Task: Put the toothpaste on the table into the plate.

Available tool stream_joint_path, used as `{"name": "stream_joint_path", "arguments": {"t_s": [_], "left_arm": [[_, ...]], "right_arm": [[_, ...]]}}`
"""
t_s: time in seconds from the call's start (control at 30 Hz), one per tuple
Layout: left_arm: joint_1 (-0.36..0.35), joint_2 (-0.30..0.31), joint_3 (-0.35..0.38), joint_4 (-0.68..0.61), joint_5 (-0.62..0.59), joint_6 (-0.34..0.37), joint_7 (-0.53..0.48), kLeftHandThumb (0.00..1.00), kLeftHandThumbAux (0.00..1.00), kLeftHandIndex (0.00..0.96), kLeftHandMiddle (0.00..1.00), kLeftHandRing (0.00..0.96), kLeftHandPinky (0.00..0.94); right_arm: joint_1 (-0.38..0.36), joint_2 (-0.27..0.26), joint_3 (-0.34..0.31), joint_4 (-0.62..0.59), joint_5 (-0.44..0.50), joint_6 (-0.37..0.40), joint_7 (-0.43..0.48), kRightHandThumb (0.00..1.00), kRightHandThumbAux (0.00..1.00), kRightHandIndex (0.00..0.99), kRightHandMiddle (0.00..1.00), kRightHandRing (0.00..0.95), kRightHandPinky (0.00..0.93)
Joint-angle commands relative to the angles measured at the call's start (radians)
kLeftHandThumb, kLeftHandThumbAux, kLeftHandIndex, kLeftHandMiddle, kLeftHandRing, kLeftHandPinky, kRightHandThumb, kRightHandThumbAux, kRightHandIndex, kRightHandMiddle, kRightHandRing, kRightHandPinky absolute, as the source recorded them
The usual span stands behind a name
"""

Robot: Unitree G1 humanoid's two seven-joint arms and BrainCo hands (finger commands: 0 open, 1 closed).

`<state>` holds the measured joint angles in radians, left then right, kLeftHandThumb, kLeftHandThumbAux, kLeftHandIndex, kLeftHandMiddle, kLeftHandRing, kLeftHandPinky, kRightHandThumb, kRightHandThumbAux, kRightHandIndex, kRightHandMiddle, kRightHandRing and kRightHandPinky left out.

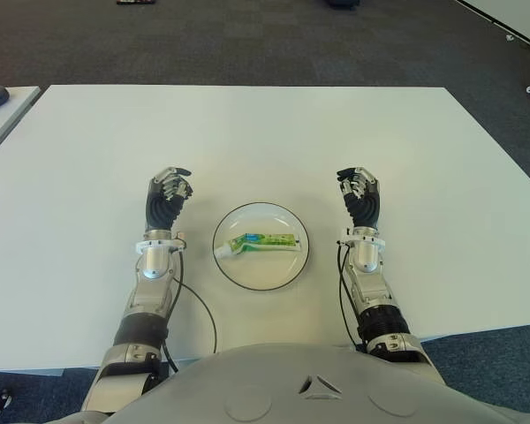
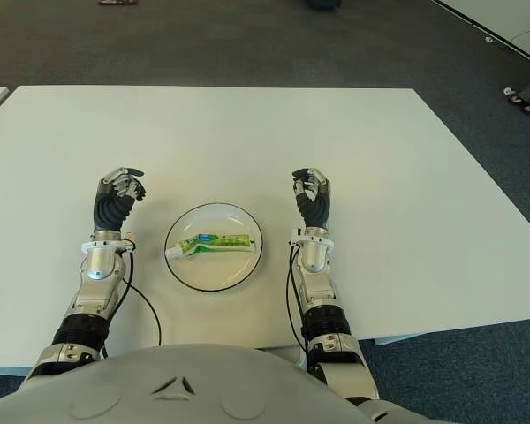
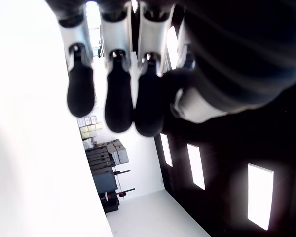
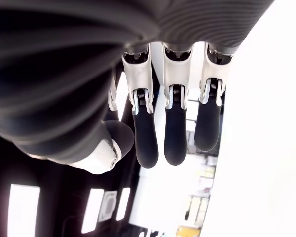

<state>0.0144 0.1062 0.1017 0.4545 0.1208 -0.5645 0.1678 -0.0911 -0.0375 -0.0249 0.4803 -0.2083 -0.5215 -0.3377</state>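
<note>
Already done, I judge | toothpaste (image 1: pixel 263 241) lies in plate (image 1: pixel 292 268) | soft, light tube; grip mid-body | left hand (image 1: pixel 168 196), right hand (image 1: pixel 359 194) flank plate, fingers relaxed, empty

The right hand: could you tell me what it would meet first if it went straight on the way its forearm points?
Nothing, as far as I can tell: beyond the right hand lies only bare table up to the far edge. The plate sits off to its left.
</note>
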Motion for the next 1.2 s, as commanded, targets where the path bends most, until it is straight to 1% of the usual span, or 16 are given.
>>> {"name": "stream_joint_path", "arguments": {"t_s": [0.03, 0.17, 0.3, 0.5, 0.63, 0.73, 1.0, 1.2], "left_arm": [[-0.019, 0.007, -0.002, 0.018, 0.012, 0.026, 0.007, 0.699, 0.717, 0.435, 0.668, 0.641, 0.614], [-0.020, 0.006, 0.001, 0.014, 0.015, 0.044, 0.011, 0.700, 0.717, 0.436, 0.669, 0.641, 0.612], [-0.020, 0.004, 0.004, 0.012, 0.014, 0.051, 0.014, 0.699, 0.718, 0.436, 0.664, 0.633, 0.604], [-0.020, 0.005, 0.003, 0.018, 0.014, 0.028, 0.015, 0.697, 0.719, 0.435, 0.659, 0.628, 0.596], [-0.016, 0.003, 0.005, 0.019, -0.013, 0.007, -0.008, 0.696, 0.719, 0.434, 0.653, 0.622, 0.589], [-0.011, 0.003, 0.007, 0.018, -0.040, -0.001, -0.028, 0.697, 0.718, 0.434, 0.648, 0.618, 0.584], [0.001, 0.004, 0.010, 0.012, -0.027, 0.000, -0.005, 0.698, 0.717, 0.434, 0.655, 0.627, 0.605], [0.012, 0.003, 0.011, 0.008, -0.017, 0.001, 0.003, 0.700, 0.717, 0.434, 0.657, 0.629, 0.605]], "right_arm": [[-0.010, 0.009, -0.009, 0.023, 0.028, -0.003, 0.014, 0.699, 0.732, 0.427, 0.456, 0.434, 0.437], [-0.008, 0.010, -0.013, 0.028, 0.039, 0.002, 0.021, 0.700, 0.732, 0.427, 0.458, 0.437, 0.433], [-0.009, 0.013, -0.016, 0.036, 0.046, -0.008, 0.024, 0.700, 0.732, 0.428, 0.466, 0.445, 0.457], [-0.009, 0.015, -0.014, 0.053, 0.040, -0.031, 0.023, 0.699, 0.732, 0.428, 0.470, 0.447, 0.447], [-0.005, 0.017, -0.009, 0.057, 0.024, -0.033, 0.012, 0.700, 0.733, 0.428, 0.458, 0.429, 0.429], [0.002, 0.017, -0.002, 0.057, 0.013, -0.024, 0.012, 0.701, 0.734, 0.429, 0.451, 0.419, 0.439], [0.018, -0.007, 0.025, 0.039, -0.005, 0.039, 0.059, 0.703, 0.734, 0.429, 0.440, 0.411, 0.417], [0.026, -0.037, 0.050, 0.016, -0.018, 0.083, 0.109, 0.704, 0.735, 0.428, 0.442, 0.426, 0.450]]}}
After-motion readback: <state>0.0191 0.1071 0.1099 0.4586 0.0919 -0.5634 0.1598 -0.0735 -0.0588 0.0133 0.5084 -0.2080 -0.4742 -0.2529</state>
